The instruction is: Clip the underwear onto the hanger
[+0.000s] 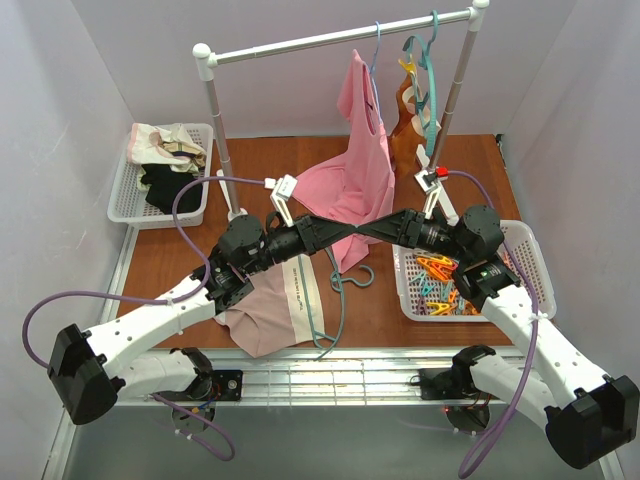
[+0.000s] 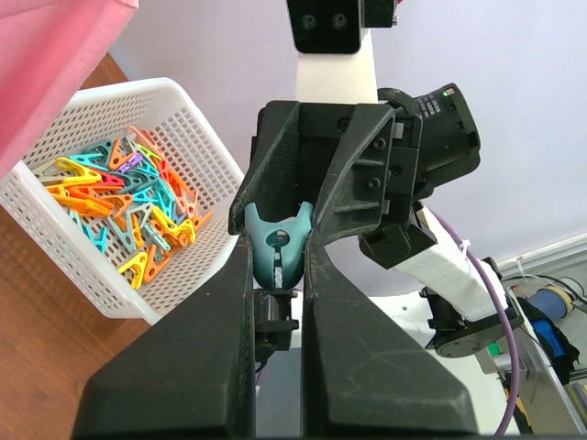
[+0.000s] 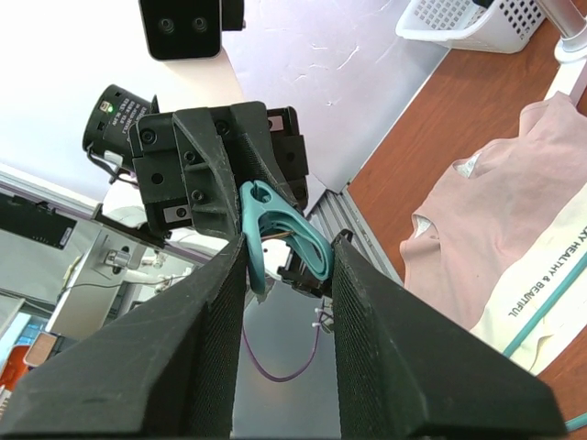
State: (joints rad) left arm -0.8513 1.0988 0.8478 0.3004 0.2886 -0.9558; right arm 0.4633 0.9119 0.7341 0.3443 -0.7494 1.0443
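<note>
The pale pink-beige underwear (image 1: 262, 318) with its cream strip lies on the table's near edge under my left arm; it also shows in the right wrist view (image 3: 495, 229). The teal hanger (image 1: 327, 322) lies on it, its hook (image 1: 352, 280) pointing right. My left gripper (image 1: 346, 228) and right gripper (image 1: 366, 228) meet tip to tip above the hook. A teal clip (image 2: 277, 240) sits between the fingers of my left gripper (image 2: 278, 255). The same clip (image 3: 275, 225) spans the fingers of my right gripper (image 3: 289, 252).
A white basket (image 1: 408, 290) of coloured clips stands at the right, also in the left wrist view (image 2: 197, 151). A basket of clothes (image 1: 122, 190) stands at the back left. A rail carries the bright pink top (image 1: 362, 150), a tan garment (image 1: 404, 105) and another teal hanger (image 1: 425, 70).
</note>
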